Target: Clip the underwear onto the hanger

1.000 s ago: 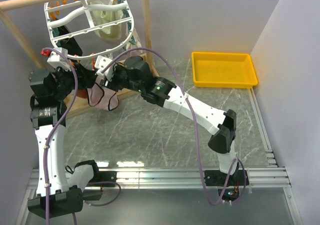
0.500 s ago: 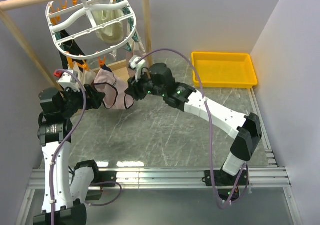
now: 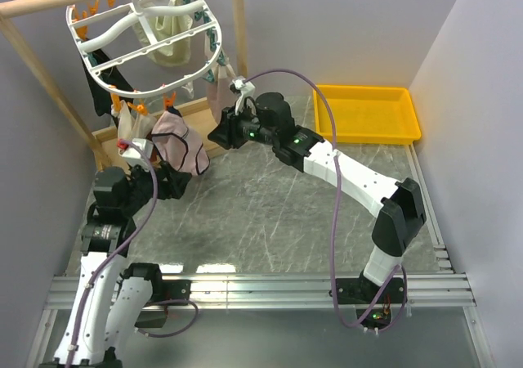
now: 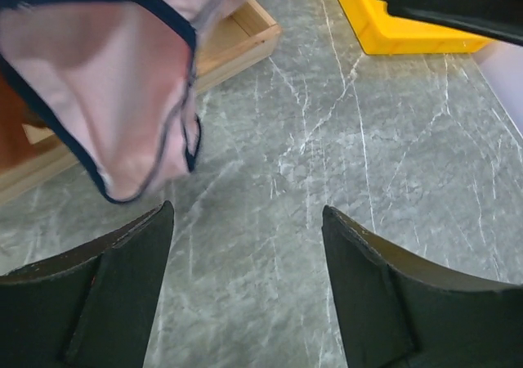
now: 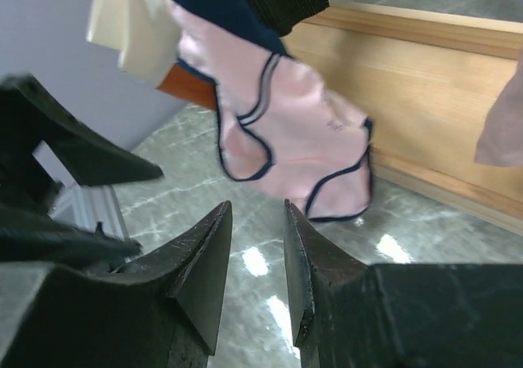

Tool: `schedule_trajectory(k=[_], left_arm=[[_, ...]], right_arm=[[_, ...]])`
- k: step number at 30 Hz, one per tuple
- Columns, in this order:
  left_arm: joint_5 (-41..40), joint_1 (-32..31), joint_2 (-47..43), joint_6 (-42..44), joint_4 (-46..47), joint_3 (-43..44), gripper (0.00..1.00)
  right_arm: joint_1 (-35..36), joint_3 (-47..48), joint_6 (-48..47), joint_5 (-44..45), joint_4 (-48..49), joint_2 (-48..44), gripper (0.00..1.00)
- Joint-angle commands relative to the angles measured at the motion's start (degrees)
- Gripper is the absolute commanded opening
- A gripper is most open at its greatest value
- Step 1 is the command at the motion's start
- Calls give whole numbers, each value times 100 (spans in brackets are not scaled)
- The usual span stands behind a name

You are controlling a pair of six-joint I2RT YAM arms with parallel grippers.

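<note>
The pale pink underwear (image 3: 178, 143) with navy trim hangs from orange clothespins (image 3: 168, 101) on the lower rim of the white oval hanger (image 3: 137, 24). Neither gripper touches it. My left gripper (image 3: 181, 181) sits just below and in front of it, open and empty. In the left wrist view the underwear (image 4: 106, 82) dangles at upper left, beyond the left gripper (image 4: 247, 213). My right gripper (image 3: 219, 132) hovers to the right of the garment. In the right wrist view the right gripper (image 5: 257, 206) is open with a narrow gap and nothing in it, pointing at the underwear (image 5: 290, 123).
The hanger hooks on a wooden rod (image 3: 49, 5) of a frame whose base (image 3: 196, 110) lies behind the underwear. Cream (image 3: 173, 42), beige (image 3: 217, 82) and black (image 3: 101, 64) garments also hang from the hanger. A yellow tray (image 3: 365, 113) stands at the back right.
The left gripper has let go of the underwear and drawn back down toward the near edge. The right gripper has backed off to the right, its jaws narrowing. The underwear now hangs free.
</note>
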Motion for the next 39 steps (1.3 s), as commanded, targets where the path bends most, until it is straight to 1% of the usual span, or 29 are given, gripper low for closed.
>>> schedule_trajectory(k=[1, 4, 5, 7, 8, 10, 12, 16, 19, 20, 22, 23, 25, 26, 28, 29, 30, 31, 32, 33, 36, 39], left_arm=[[-1442, -632, 6, -355, 817, -167, 77], [-1963, -1098, 155, -522, 1205, -334, 78], [-2313, -1213, 217, -601, 1476, -422, 79], [-2518, -1477, 428, -646, 1854, -501, 81], [-2823, -1678, 524, -716, 1952, -528, 82], [-3115, -1854, 832, -751, 2137, -511, 83], [-3607, -2135, 1051, -786, 2313, -396, 84], [-3916, -2347, 1526, -822, 2840, -326, 86], [-4267, -2356, 1843, -1032, 2832, -291, 86], [-4320, -2356, 1913, -1111, 2849, -299, 84], [-4382, -2356, 2063, -1103, 3086, -413, 79], [-4391, -2356, 2115, -1068, 3174, -457, 74], [-4391, -2356, 2317, -1024, 3446, -554, 66], [-4382, -2330, 2370, -954, 3569, -589, 54], [-4304, -2269, 2511, -910, 3693, -616, 44], [-4251, -2129, 2572, -918, 3650, -590, 30], [-4198, -2050, 2677, -927, 3597, -555, 22], [-4041, -1962, 2722, -945, 3414, -467, 17], [-3944, -1778, 2774, -936, 3316, -423, 5], [-3847, -1698, 2784, -919, 3194, -344, 0], [-3478, -1443, 2591, -664, 2999, -404, 0], [-3004, -1319, 2284, -173, 2867, -545, 0]], right_arm=[[32, 16, 306, 2, 316, 178, 39], [32, -19, 376, 142, 316, 196, 40], [40, -36, 403, 195, 316, 196, 40], [41, -89, 473, 345, 316, 178, 42], [32, -124, 482, 380, 316, 152, 44], [14, -282, 570, 494, 316, 91, 45], [-30, -396, 631, 460, 316, 38, 45], [-135, -546, 710, 442, 316, -15, 46], [-179, -643, 754, 380, 307, -59, 45], [-188, -652, 763, 345, 316, -59, 45], [-205, -696, 763, 293, 316, -68, 45], [-206, -705, 781, 257, 464, -68, 45], [-223, -713, 790, 240, 465, -68, 46], [-223, -713, 781, 205, 474, -68, 45], [-249, -766, 763, 169, 544, -112, 45], [-250, -818, 755, 82, 570, -129, 45], [-276, -845, 763, 20, 597, -138, 45], [-328, -889, 772, -50, 693, -147, 45], [-346, -968, 755, -155, 746, -164, 45], [-372, -1003, 737, -287, 833, -156, 45], [-443, -1082, 562, -498, 957, -138, 44], [-522, -1091, 474, -648, 1071, -51, 44]])
